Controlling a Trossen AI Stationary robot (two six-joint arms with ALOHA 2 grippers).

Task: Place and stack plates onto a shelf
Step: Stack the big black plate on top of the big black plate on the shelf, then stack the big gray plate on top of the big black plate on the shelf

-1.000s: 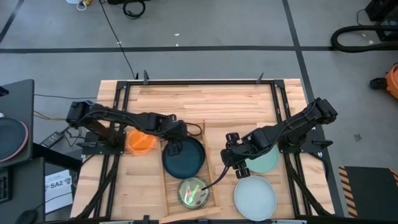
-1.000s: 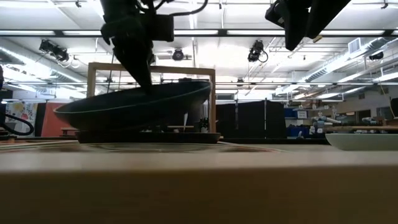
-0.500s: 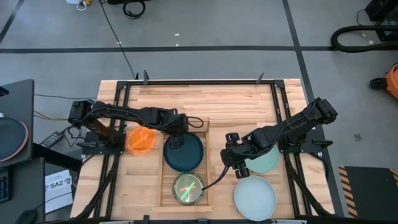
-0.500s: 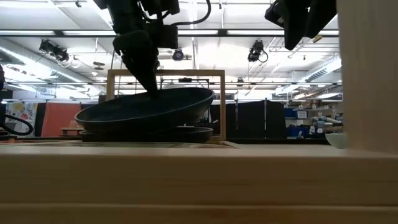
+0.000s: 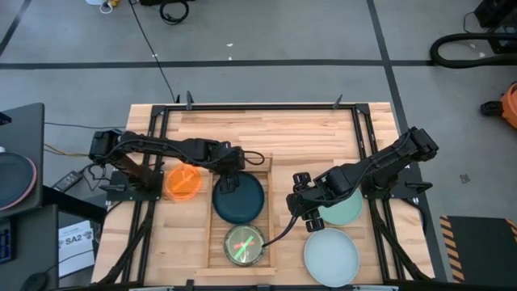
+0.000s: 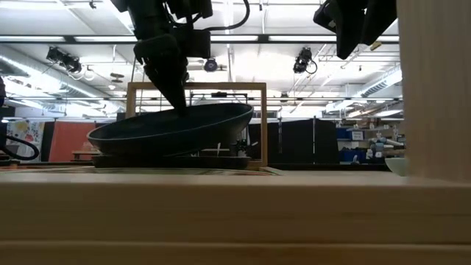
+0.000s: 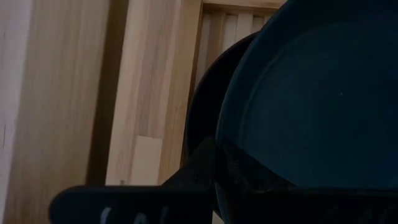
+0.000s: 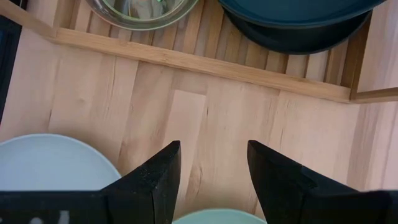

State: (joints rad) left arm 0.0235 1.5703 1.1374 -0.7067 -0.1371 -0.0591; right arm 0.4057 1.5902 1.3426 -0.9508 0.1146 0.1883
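Two dark jointed arms, black cables along links; right hand (image 8: 211, 180) fingers black, wedge-shaped.

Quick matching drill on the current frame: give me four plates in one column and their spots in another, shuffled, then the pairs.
1. dark teal plate
2. orange plate
3. mint green plate
4. pale plate

A. on bare tabletop, nearest the front edge
B. on the table beside the left arm
C. partly under the right arm
D. tilted, pinched at its rim by the left gripper

Pairs: 1-D, 2-B, 3-C, 4-A
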